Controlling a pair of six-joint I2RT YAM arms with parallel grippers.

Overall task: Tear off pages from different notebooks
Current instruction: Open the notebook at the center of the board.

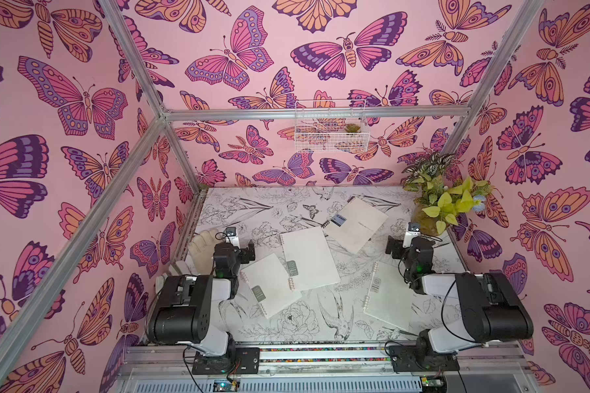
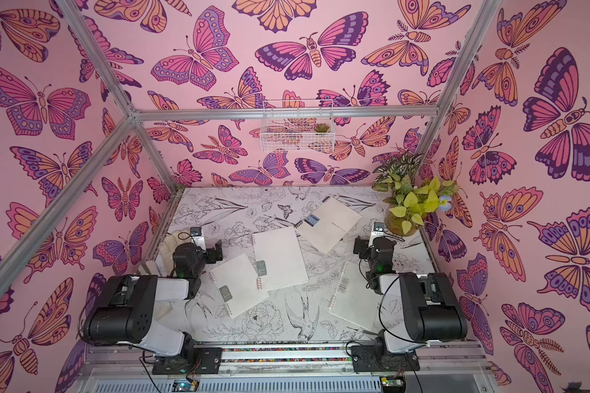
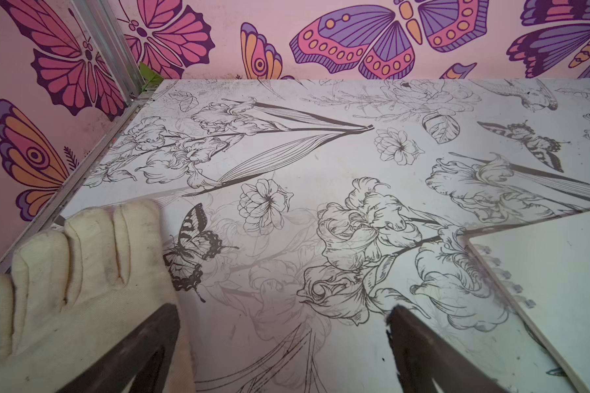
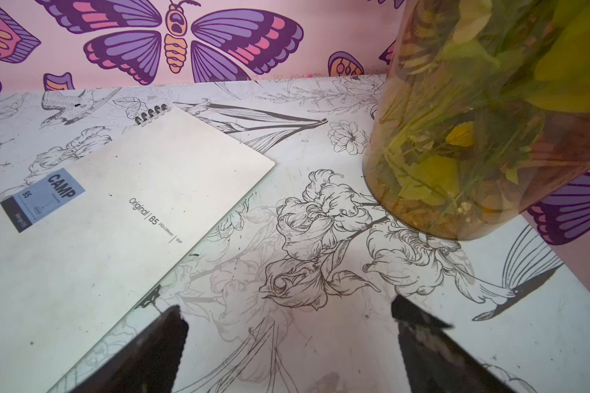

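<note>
Four closed ring-bound notebooks lie flat, covers up, on a table [image 1: 239, 211] printed with black line drawings of flowers and birds. No loose page is visible, so the tearing appears not yet begun.

The CAMP notebook [image 1: 358, 224] sits toward the back with a black spiral. Its blue label reads "CAMP" and "B5", and grey print on the cover reads "Original | B5". The smaller print beside that is too fine to trust.

The middle notebook [image 1: 309, 257] and the near-left notebook [image 1: 269, 284] have white rings and small grey-green labels with unreadable text. Their corners meet, and which lies on top is unclear. The right-side notebook [image 1: 387, 292] lies apart, in front of the right arm.

They seem spread out so that each arm can reach some.

The left gripper [image 1: 249, 251] hovers beside a white work glove [image 1: 203, 250], jaws wide and empty. The right gripper [image 1: 394, 248] hovers between the CAMP notebook and an amber glass vase [image 4: 474, 153] of leaves, also wide and empty.
</note>
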